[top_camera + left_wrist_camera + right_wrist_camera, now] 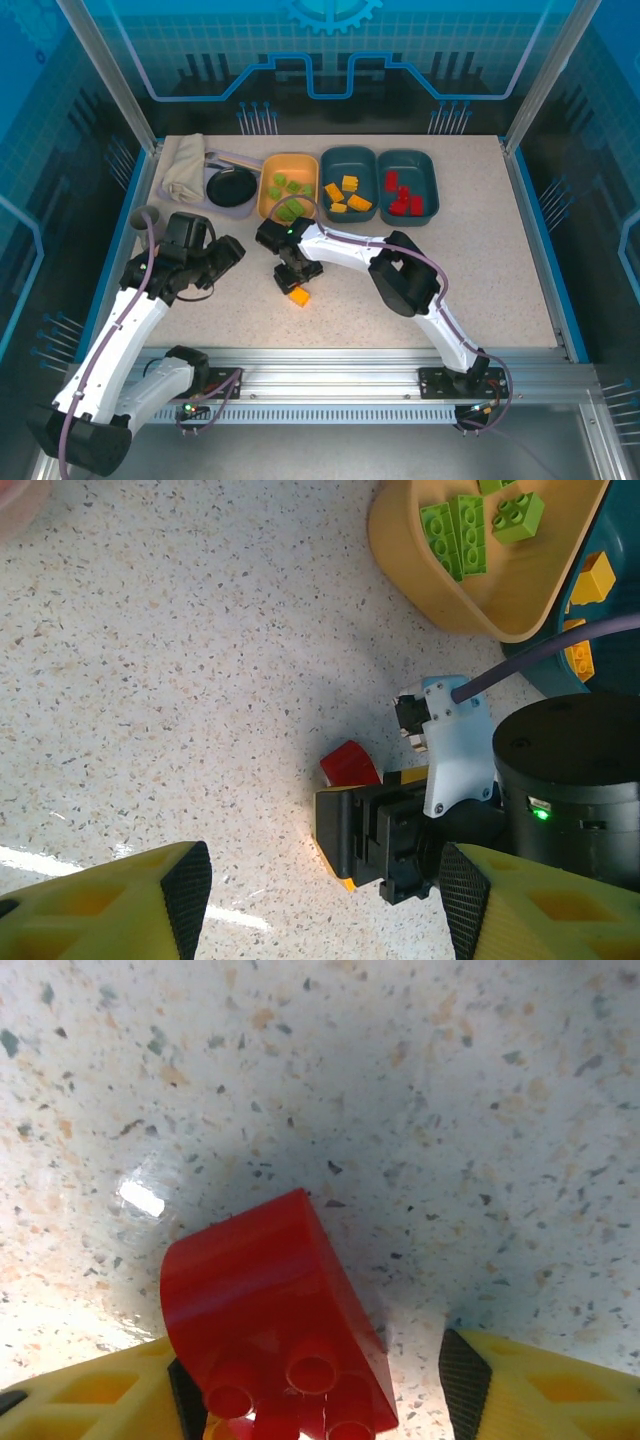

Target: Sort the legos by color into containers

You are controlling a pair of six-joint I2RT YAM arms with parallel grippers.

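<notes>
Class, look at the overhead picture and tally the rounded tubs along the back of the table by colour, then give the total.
Orange-yellow tub: 1
Dark teal tubs: 2
Total: 3
</notes>
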